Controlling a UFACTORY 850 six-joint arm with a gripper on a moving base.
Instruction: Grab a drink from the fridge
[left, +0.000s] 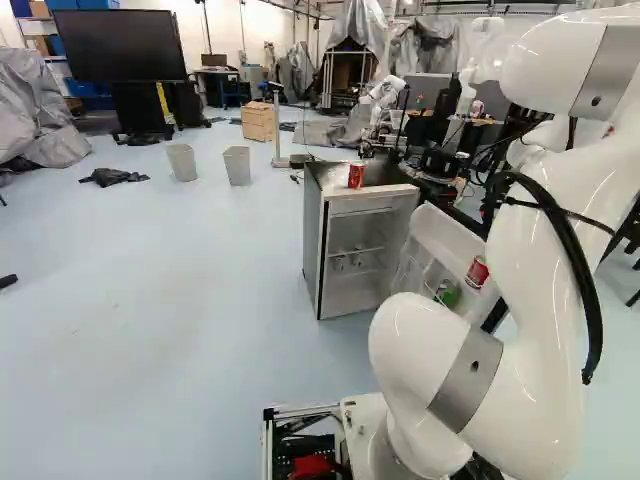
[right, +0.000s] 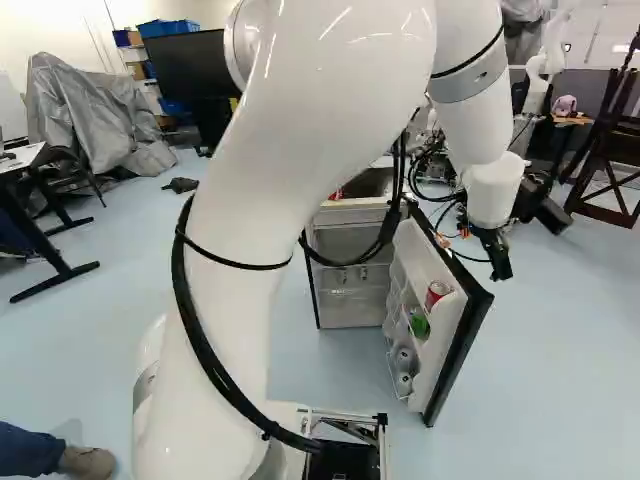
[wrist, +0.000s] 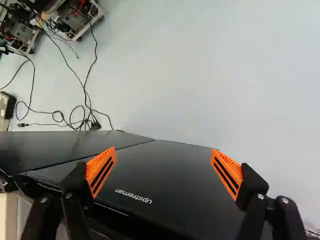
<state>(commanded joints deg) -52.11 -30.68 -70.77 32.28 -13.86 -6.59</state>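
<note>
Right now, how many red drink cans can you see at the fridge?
2: a red drink can on top of the fridge, another can in its open door. More may be hidden.

Pale blue floor (left: 150, 330), white walls (left: 215, 35)

The fridge (right: 350, 308) stands open, a red can (right: 437, 294) and a green can (right: 419, 325) in its door (right: 458, 352).

Bright, even light leaves white glare on the arm (right: 315, 130) and a soft sheen on the floor (left: 220, 270).
</note>
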